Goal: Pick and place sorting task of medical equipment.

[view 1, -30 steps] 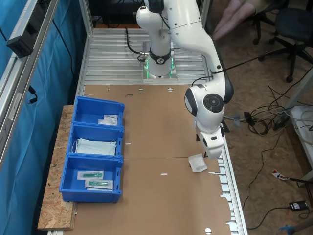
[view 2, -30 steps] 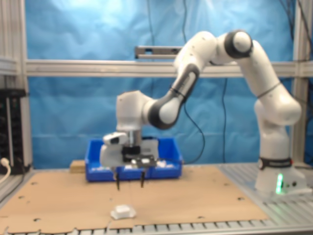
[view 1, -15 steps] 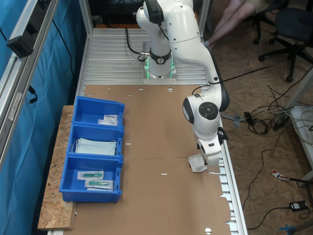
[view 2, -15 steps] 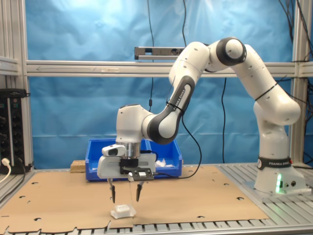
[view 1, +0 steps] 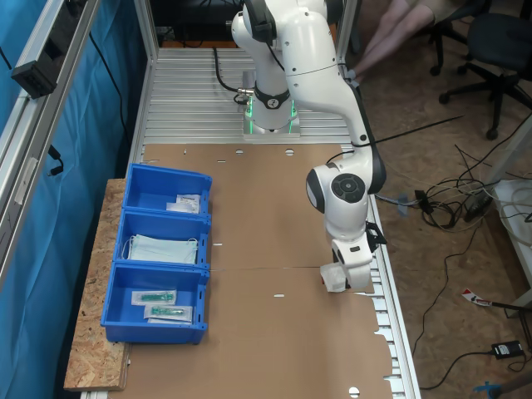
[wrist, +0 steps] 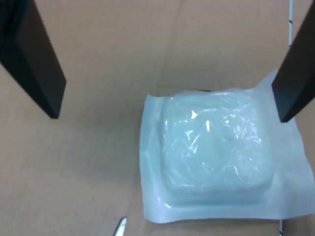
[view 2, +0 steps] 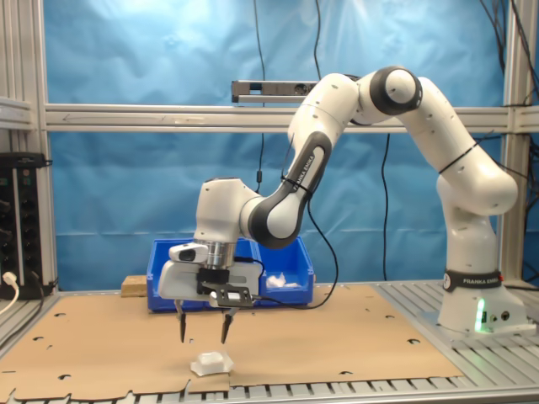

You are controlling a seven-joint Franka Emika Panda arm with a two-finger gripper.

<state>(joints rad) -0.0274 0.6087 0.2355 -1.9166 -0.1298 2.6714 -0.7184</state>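
Above a brown cardboard-covered table (view 2: 101, 345), a white robot arm's gripper (view 2: 202, 326), fingers spread wide and pointing down, holding nothing. Just below and slightly off to one side in the second exterior view, a small flat white square sealed packet with crinkly wrapper (view 2: 211, 364), lying on the cardboard near the table's edge, apart from the fingertips. In the wrist view, the same packet (wrist: 214, 157) shifted toward one black finger (wrist: 295, 78), that finger over the wrapper's rim, the other finger (wrist: 32, 59) well clear over bare cardboard. Across the table in the first exterior view, a blue plastic three-compartment bin (view 1: 158, 264) with pale blue masks in the middle compartment and small packets in the two end ones. Likely risk: with the packet off-centre, a straight descent landing one fingertip on the wrapper's edge, pinning or skewing it instead of straddling it. Also possible: a thin, slippery packet sliding out of the closing fingers, or being nudged toward the nearby table edge.
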